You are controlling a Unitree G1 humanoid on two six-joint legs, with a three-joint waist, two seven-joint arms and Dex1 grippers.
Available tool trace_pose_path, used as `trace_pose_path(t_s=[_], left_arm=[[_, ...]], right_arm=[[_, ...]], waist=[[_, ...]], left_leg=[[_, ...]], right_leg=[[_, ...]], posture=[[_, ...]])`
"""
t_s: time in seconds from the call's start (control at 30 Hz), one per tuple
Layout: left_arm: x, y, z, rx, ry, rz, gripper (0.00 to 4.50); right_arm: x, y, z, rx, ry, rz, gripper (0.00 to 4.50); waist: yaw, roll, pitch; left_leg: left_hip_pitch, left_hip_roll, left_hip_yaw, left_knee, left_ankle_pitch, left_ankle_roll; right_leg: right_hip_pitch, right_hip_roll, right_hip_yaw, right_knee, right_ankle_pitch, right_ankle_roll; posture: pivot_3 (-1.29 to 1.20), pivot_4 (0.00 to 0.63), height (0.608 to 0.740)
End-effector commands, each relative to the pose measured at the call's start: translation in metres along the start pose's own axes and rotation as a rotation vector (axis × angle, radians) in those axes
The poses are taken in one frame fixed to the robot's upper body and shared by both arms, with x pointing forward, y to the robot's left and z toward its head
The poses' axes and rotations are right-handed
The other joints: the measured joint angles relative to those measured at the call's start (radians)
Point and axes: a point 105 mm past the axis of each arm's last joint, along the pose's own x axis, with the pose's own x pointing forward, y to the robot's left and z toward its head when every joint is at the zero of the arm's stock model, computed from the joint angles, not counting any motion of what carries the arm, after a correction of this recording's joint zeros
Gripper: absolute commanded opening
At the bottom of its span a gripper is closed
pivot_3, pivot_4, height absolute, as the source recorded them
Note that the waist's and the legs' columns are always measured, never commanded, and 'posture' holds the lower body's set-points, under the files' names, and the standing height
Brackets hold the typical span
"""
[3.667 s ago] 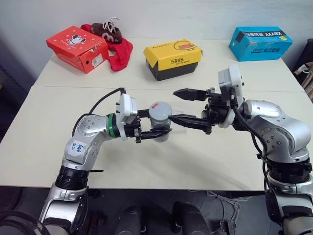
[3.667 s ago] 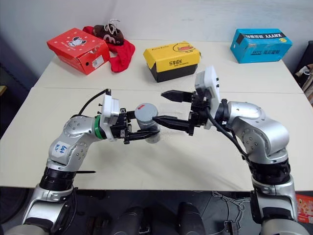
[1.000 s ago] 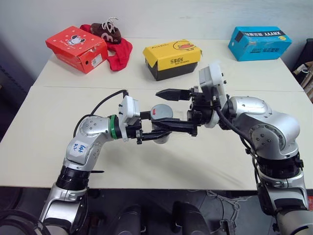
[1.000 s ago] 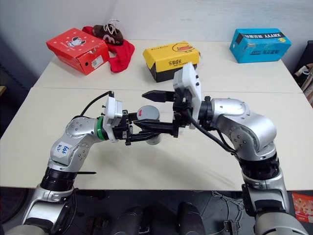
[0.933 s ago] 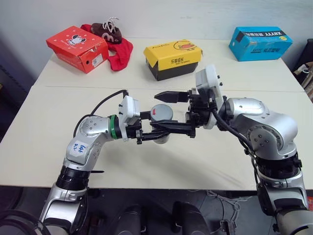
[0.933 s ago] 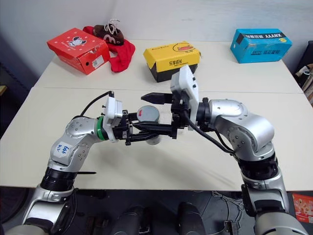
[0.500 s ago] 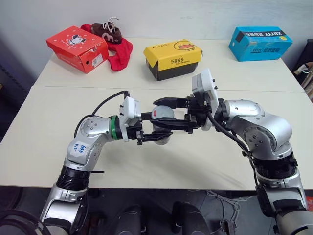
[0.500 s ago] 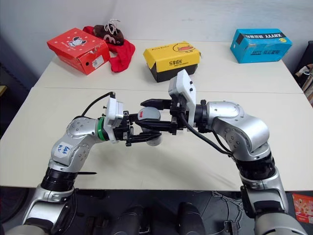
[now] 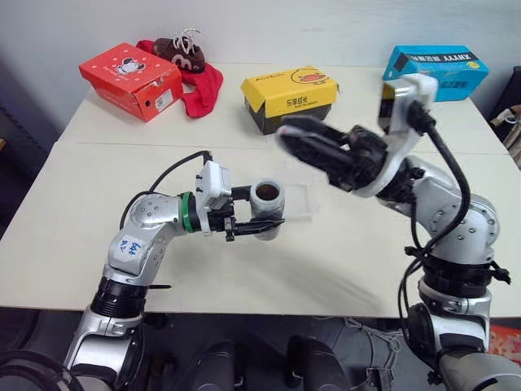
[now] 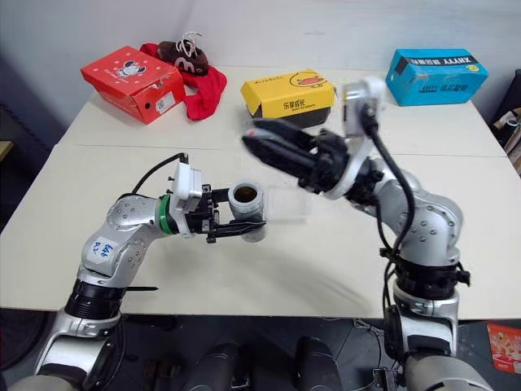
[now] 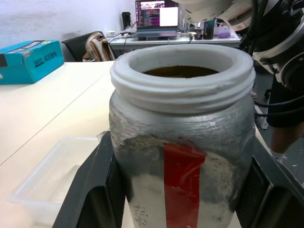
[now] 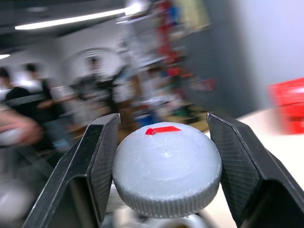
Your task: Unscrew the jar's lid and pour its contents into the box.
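My left gripper (image 9: 273,208) is shut on the jar (image 9: 266,205), a small grey cylinder with a red label strip (image 11: 183,183), held upright above the table. Its mouth is open and the brown contents (image 11: 180,72) show inside. My right gripper (image 9: 295,138) hangs up and to the right of the jar, shut on the grey lid (image 12: 166,166), whose red mark shows on top. The clear plastic box (image 9: 305,213) lies on the table just right of the jar, also seen as the box (image 11: 28,202) in the left wrist view.
At the back of the table stand a red shoebox (image 9: 130,79), a red cloth (image 9: 203,88) with a brown shoe (image 9: 181,47) on it, a yellow-lidded black box (image 9: 289,99) and a blue box (image 9: 435,69). People and desks show beyond the table in the wrist views.
My right gripper shut on the lid and carried it up and to the right, off the jar. The jar's mouth now stands open. My left arm has not moved.
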Motion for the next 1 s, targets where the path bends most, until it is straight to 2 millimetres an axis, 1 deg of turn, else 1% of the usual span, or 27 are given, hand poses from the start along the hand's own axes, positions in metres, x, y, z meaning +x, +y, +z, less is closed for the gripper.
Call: trace_pose_path(t_s=[0.03,0.1,0.17,0.2,0.23,0.3,0.4,0.5,0.6,0.63,0.7,0.73,0.77,0.83,0.87,0.93,1.0], left_arm=[[-0.008,0.01,0.01,0.057,-0.017,0.035,2.35],[-0.01,0.015,0.012,0.066,-0.018,0.045,2.35],[-0.012,0.021,0.012,0.076,-0.009,0.058,2.35],[-0.014,0.024,0.011,0.083,0.001,0.065,2.35],[-0.015,0.03,0.011,0.083,0.005,0.077,2.35],[-0.017,0.037,0.013,0.082,0.004,0.091,2.35],[-0.016,0.045,0.015,0.079,0.001,0.1,2.35],[-0.013,0.052,0.017,0.084,0.004,0.115,2.35],[-0.009,0.062,0.018,0.108,0.025,0.148,2.35],[-0.007,0.065,0.018,0.1,0.028,0.15,2.35],[-0.003,0.075,0.016,0.101,0.077,0.186,2.35],[-0.002,0.078,0.015,0.107,0.094,0.2,2.35],[0.0,0.082,0.018,0.143,0.097,0.206,2.35],[0.005,0.094,0.019,0.206,0.141,0.243,2.35],[0.006,0.099,0.018,0.224,0.166,0.26,2.35],[0.013,0.105,0.016,0.29,0.22,0.261,2.35],[0.023,0.111,0.014,0.408,0.292,0.252,2.35]], right_arm=[[-0.045,-0.029,-0.012,-0.311,0.112,-0.162,2.52],[-0.082,-0.052,-0.028,-0.36,0.172,-0.284,2.52],[-0.113,-0.069,-0.039,-0.373,0.2,-0.389,2.52],[-0.131,-0.078,-0.048,-0.364,0.228,-0.446,2.52],[-0.154,-0.088,-0.063,-0.33,0.271,-0.521,2.52],[-0.184,-0.099,-0.082,-0.298,0.319,-0.616,2.52],[-0.21,-0.109,-0.098,-0.314,0.352,-0.717,2.52],[-0.226,-0.113,-0.107,-0.283,0.335,-0.8,2.52],[-0.236,-0.112,-0.104,-0.277,0.305,-0.838,2.52],[-0.237,-0.11,-0.1,-0.282,0.293,-0.833,3.24],[-0.237,-0.106,-0.084,-0.311,0.241,-0.843,3.82],[-0.237,-0.105,-0.078,-0.324,0.225,-0.846,4.2],[-0.231,-0.099,-0.069,-0.347,0.218,-0.818,4.47],[-0.214,-0.083,-0.056,-0.379,0.218,-0.725,4.47],[-0.207,-0.076,-0.052,-0.382,0.222,-0.692,4.47],[-0.189,-0.058,-0.049,-0.396,0.265,-0.592,4.47],[-0.174,-0.04,-0.047,-0.404,0.312,-0.498,4.47]], waist=[[0.003,0.0,0.0],[0.0,0.0,0.0],[-0.002,0.0,0.0],[-0.003,0.0,0.0],[-0.004,0.0,0.0],[-0.007,0.0,0.0],[-0.01,0.0,0.0],[-0.013,0.0,0.0],[-0.011,0.0,0.0],[-0.01,0.0,0.0],[-0.004,0.0,0.0],[-0.003,0.0,0.0],[-0.005,0.0,0.0],[-0.001,0.0,0.0],[-0.003,0.0,0.001],[-0.004,0.0,0.001],[-0.003,0.0,0.001]], left_leg=[[0.0,0.0,0.001,0.0,0.0,0.0],[0.0,0.0,0.003,0.0,0.0,0.001],[0.001,0.0,0.005,-0.001,0.0,0.001],[0.001,0.001,0.006,-0.001,0.0,0.001],[0.002,0.001,0.007,-0.001,0.001,0.001],[0.004,0.001,0.009,-0.001,0.002,0.002],[0.007,0.002,0.012,-0.001,0.002,0.002],[0.011,0.002,0.015,-0.002,0.002,0.001],[0.012,0.003,0.016,-0.003,0.002,0.001],[0.012,0.003,0.016,-0.003,0.002,0.001],[0.012,0.003,0.016,-0.002,0.002,0.001],[0.012,0.003,0.015,-0.002,0.002,0.001],[0.012,0.002,0.015,-0.003,0.002,0.001],[0.012,0.002,0.016,-0.003,0.002,0.001],[0.011,0.002,0.015,-0.003,0.002,0.001],[0.012,0.003,0.015,-0.003,0.001,0.0],[0.012,0.003,0.015,-0.003,0.001,0.0]], right_leg=[[0.0,0.0,0.0,0.0,0.0,0.0],[0.0,0.001,-0.001,-0.001,0.0,0.001],[-0.001,0.002,-0.001,-0.001,0.001,0.002],[-0.001,0.003,-0.001,-0.001,0.001,0.003],[-0.001,0.003,0.0,-0.001,0.002,0.003],[0.0,0.003,0.002,-0.001,0.002,0.004],[0.001,0.003,0.006,0.0,0.002,0.004],[0.002,0.003,0.008,0.001,0.002,0.004],[0.002,0.003,0.01,0.002,0.002,0.004],[0.002,0.003,0.011,0.001,0.002,0.004],[0.002,0.003,0.011,0.001,0.002,0.004],[0.002,0.002,0.011,0.001,0.002,0.004],[0.002,0.002,0.012,0.001,0.002,0.004],[0.002,0.002,0.013,0.001,0.003,0.005],[0.002,0.001,0.014,0.001,0.003,0.005],[0.002,0.002,0.017,0.0,0.003,0.004],[0.001,0.002,0.017,0.0,0.003,0.004]], posture=[[0.0,0.15,0.74],[0.0,0.15,0.74],[0.0,0.15,0.74],[0.0,0.15,0.74],[0.0,0.15,0.74],[0.0,0.15,0.74],[0.0,0.15,0.74],[0.0,0.15,0.74],[0.0,0.15,0.74],[0.0,0.15,0.74],[0.0,0.15,0.74],[0.0,0.15,0.74],[0.0,0.15,0.74],[0.0,0.15,0.74],[0.0,0.15,0.74],[0.0,0.15,0.74],[0.0,0.15,0.74]])
